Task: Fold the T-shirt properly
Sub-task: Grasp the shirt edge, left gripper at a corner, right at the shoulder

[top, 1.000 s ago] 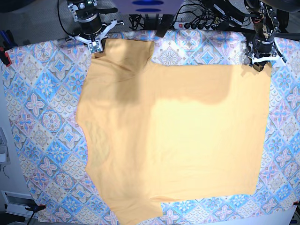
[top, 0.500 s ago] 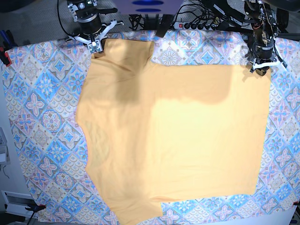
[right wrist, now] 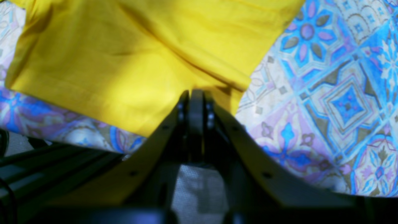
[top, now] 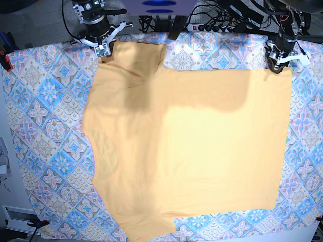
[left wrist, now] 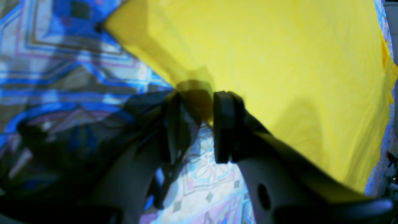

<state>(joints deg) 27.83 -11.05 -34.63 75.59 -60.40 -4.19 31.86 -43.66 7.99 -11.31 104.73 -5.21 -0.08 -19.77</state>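
Note:
The yellow-orange T-shirt lies spread flat on the tile-patterned tablecloth. One sleeve points to the far left and the other to the near edge. My right gripper is at the far-left sleeve. In the right wrist view it is shut on the hem of the T-shirt, and creases run toward its tips. My left gripper is at the shirt's far-right corner. In the left wrist view its jaws stand apart, with the edge of the T-shirt near the corner lying between the tips.
A power strip and cables run along the far edge behind the table. Red clamps pin the tablecloth at the left side. The shirt's near sleeve reaches the front edge.
My left gripper has moved only slightly and is still at the shirt's far-right corner. The shirt and the right gripper have not moved.

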